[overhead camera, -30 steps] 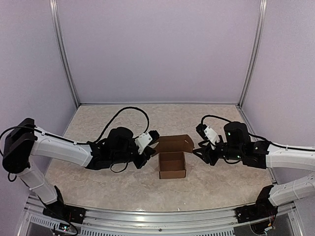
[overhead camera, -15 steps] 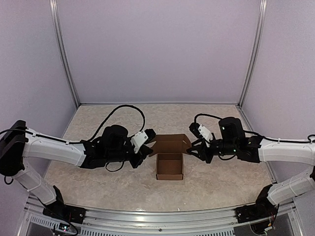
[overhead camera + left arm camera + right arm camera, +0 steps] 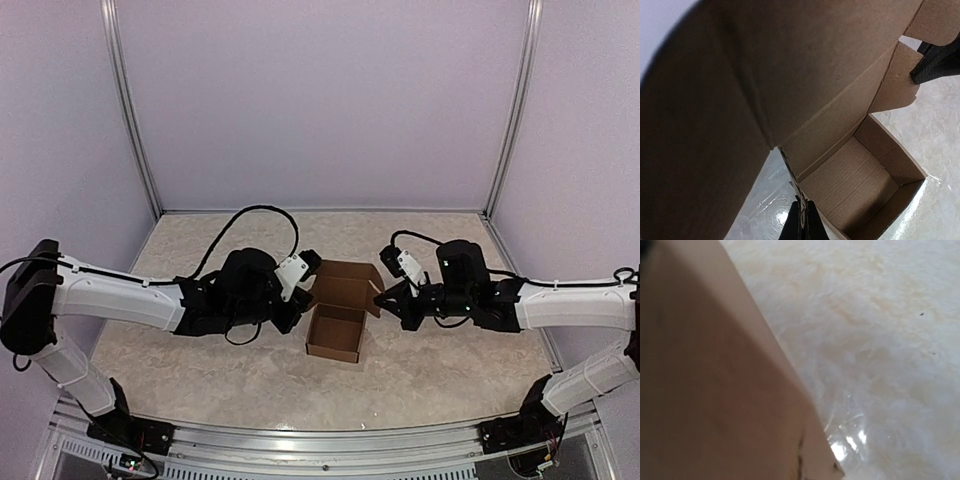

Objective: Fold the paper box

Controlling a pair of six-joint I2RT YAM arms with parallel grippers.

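The paper box (image 3: 335, 335), brown cardboard, stands open-topped mid-table, its lid (image 3: 345, 283) leaning back. My left gripper (image 3: 307, 302) is shut on the lid's left side flap. In the left wrist view its fingertips (image 3: 802, 222) pinch that flap's edge beside the hollow inside (image 3: 865, 185). My right gripper (image 3: 380, 297) is shut at the lid's right side flap. The same view shows its black fingers (image 3: 935, 62) at that flap's ear (image 3: 895, 80). Blurred cardboard (image 3: 715, 390) fills the left of the right wrist view and hides that gripper's own fingers.
The table (image 3: 250, 235) has a pale marbled top (image 3: 880, 340). Lilac walls and metal posts (image 3: 135, 120) close it in at the back and sides. A metal rail (image 3: 300, 445) runs along the near edge between the arm bases.
The right gripper has moved left to the lid's side flap and closed there. The box has shifted left and turned slightly. The left gripper has kept its hold on the lid's left side flap.
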